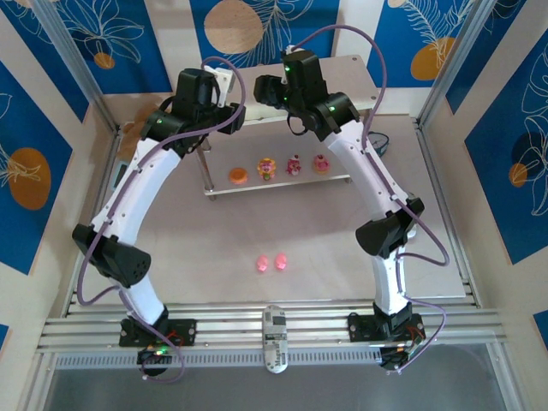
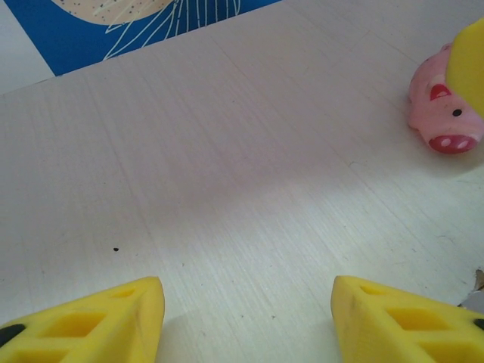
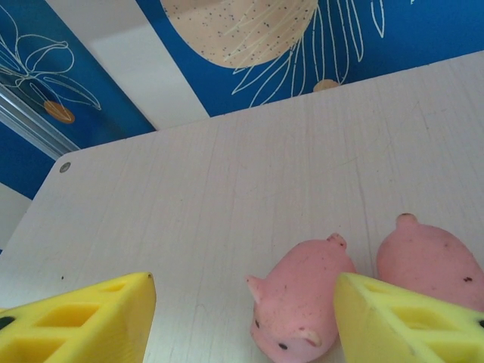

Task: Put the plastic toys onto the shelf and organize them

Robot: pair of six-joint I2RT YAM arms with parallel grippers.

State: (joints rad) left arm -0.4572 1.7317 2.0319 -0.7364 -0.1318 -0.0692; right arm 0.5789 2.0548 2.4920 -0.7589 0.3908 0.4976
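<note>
Shelf (image 1: 360, 73) is noted at the far centre of the table (image 1: 214, 248), its long axis running left to right.

Left fingers (image 2: 98, 325) are held apart over the upper board, with bare board between them. An edge piglet (image 2: 439, 113) is seen at the right of that view, snout turned toward the camera and partly covered by something yellow.

Right fingers (image 3: 83, 321) are likewise spread. A near piglet (image 3: 299, 302) is laid between them on the upper board, long axis slanted, snout toward the camera; contact cannot be told. A second piglet (image 3: 427, 261) is set just beside it, head hidden.

On the lower board, an orange piece (image 1: 237, 175) and three cupcake figures (image 1: 294, 164) are lined along its length.

Two table piglets (image 1: 270, 263) are recorded side by side mid-table; their facing is too small to tell.
</note>
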